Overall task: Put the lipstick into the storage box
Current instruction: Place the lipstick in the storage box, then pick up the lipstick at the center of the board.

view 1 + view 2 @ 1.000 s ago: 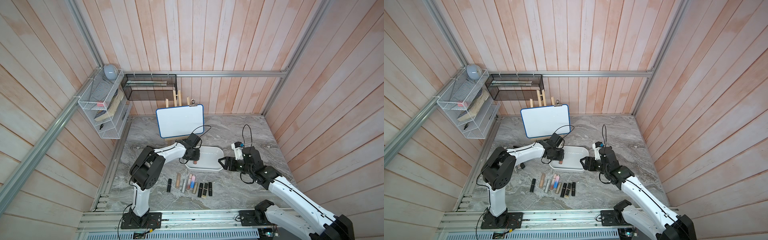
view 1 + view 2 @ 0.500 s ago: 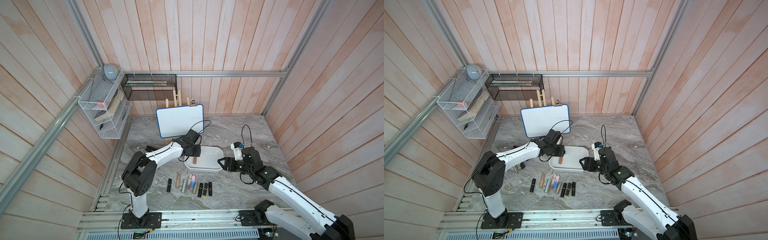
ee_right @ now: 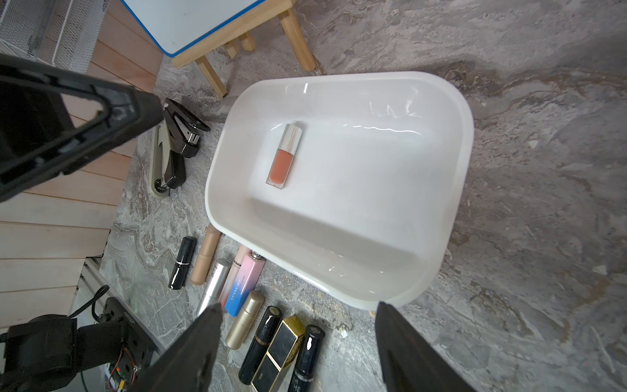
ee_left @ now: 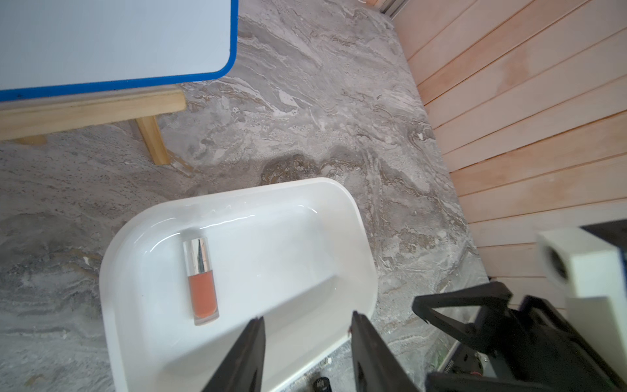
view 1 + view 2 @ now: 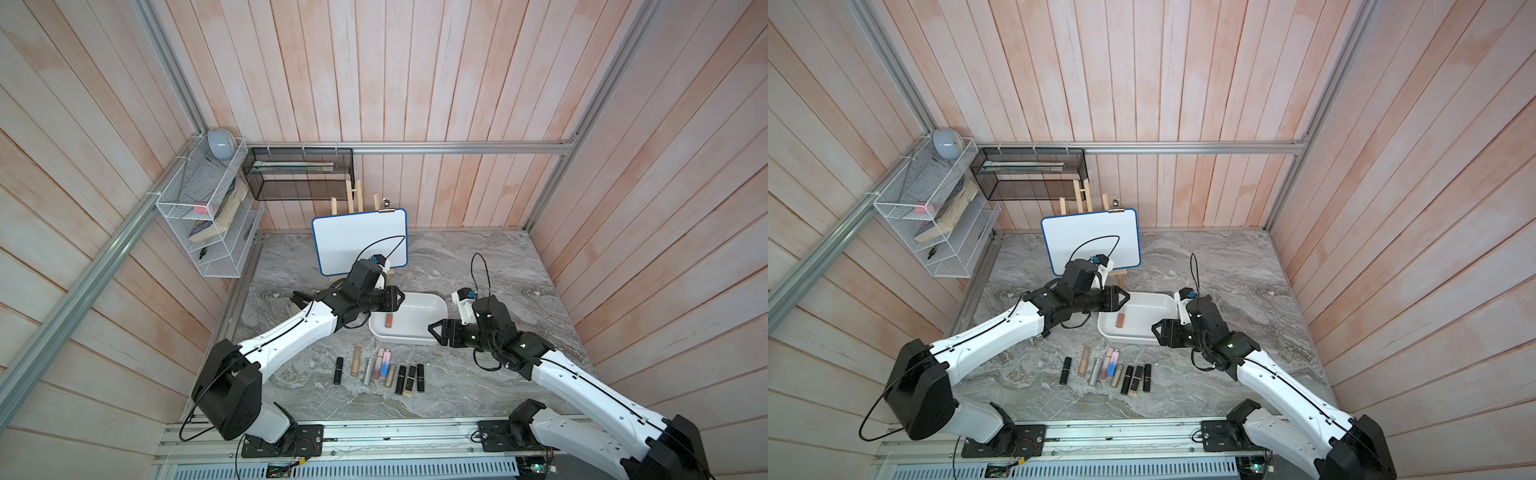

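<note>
One orange lip gloss (image 3: 283, 156) lies in the storage box (image 3: 339, 76), a row of lipsticks (image 3: 244, 295) waits outside; left gripper (image 4: 307, 317) narrowly parted and empty, right gripper (image 3: 298, 304) wide, well above the rim.

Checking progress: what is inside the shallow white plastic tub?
Only a clear orange lipstick tube with silver cap lies flat on the white plastic tub's floor. Nothing covers the floor.

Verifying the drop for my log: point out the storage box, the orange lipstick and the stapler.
storage box (image 3: 356, 176), right wrist view, bare inner floor.
orange lipstick (image 3: 281, 166), right wrist view, orange body.
stapler (image 3: 185, 128), right wrist view, black upper arm.
</note>
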Controlling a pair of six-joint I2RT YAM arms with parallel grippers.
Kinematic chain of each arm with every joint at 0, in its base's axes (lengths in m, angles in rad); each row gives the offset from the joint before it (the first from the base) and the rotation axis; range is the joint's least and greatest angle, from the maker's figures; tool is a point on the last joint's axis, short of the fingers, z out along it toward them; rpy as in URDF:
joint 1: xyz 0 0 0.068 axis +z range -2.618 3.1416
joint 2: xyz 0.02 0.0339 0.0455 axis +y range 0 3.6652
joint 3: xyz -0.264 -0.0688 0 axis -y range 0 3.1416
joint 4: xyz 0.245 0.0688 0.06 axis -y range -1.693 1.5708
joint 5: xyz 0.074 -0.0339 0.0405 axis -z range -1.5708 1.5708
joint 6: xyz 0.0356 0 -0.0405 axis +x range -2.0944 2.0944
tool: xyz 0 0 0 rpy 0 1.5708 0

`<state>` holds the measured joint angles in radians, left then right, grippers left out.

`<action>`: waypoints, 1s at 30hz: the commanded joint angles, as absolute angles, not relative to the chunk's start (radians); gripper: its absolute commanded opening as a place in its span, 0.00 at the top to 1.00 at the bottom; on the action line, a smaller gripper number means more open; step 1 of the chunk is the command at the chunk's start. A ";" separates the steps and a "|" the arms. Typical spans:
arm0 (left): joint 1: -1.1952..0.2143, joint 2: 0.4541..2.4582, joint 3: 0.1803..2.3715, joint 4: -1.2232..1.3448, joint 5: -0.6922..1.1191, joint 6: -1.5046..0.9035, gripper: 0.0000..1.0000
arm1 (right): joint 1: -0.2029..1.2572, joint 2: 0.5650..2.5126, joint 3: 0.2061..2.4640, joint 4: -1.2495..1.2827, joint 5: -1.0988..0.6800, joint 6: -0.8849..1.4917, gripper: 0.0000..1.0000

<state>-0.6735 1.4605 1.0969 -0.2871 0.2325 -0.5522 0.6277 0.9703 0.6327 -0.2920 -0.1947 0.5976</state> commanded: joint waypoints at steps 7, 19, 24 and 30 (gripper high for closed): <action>-0.670 1.223 0.903 -0.058 0.371 -0.610 0.43 | 0.763 1.015 0.677 -0.336 -0.072 0.650 0.24; -0.595 0.966 0.532 0.166 0.478 -0.773 0.16 | 0.940 1.121 0.718 -0.378 0.036 0.714 0.24; -0.595 0.894 0.445 0.198 0.462 -0.816 0.11 | 1.000 1.145 0.720 -0.398 0.076 0.761 0.24; -0.595 0.816 0.364 0.247 0.460 -0.851 0.11 | 1.067 1.178 0.737 -0.442 0.130 0.810 0.24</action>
